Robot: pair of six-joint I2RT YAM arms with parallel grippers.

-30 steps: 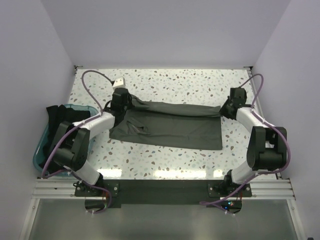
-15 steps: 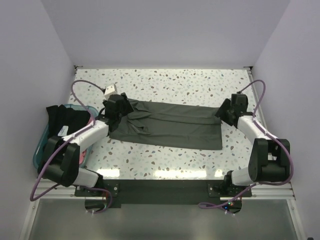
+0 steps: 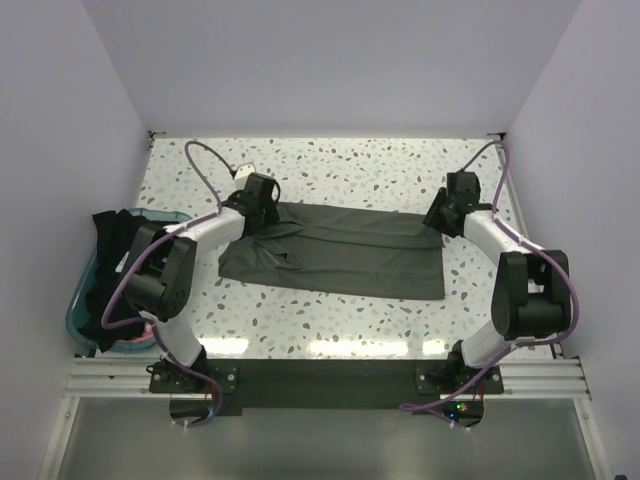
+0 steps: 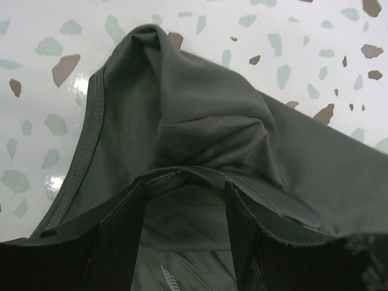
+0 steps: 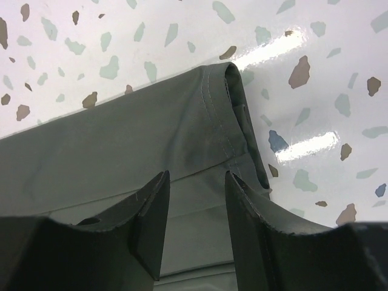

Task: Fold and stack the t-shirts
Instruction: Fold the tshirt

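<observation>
Dark olive-green cloth t-shirt (image 3: 340, 250) lies spread wide on the white speckled bench (image 3: 350, 160), roughly mid-bench, long side running left to right. Mostly flat. The far long edge is doubled over into a band, and there are small wrinkles near the near-left part.

Left gripper (image 3: 262, 205) sits at the shirt's far-left corner and right gripper (image 3: 440, 215) at the far-right corner. Both are low on the cloth, and both arms reach out from the near edge.

Left wrist view: the two dark fingers (image 4: 115, 242) have a clear gap between them, so the jaws are apart. A stitched hem of the shirt runs across that gap at the tips. Just ahead of the tips the cloth is bunched into a raised peak, with another stitched edge running down its left side. Speckled bench shows beyond the peak. Cannot tell if either finger presses on the cloth.

Right wrist view: the fingers (image 5: 248, 230) are also parted, jaws apart, over the shirt's corner. The double-stitched hem is folded back on itself at that corner, layers stacked. Bare bench lies right of it and beyond it. Cloth fills the gap between the fingers and nothing is pinched.

Teal plastic tub (image 3: 72, 315) stands at the left edge of the bench, well apart from the olive shirt. A black soft cloth shirt (image 3: 112, 240) is heaped in the tub and hangs over its far rim.
</observation>
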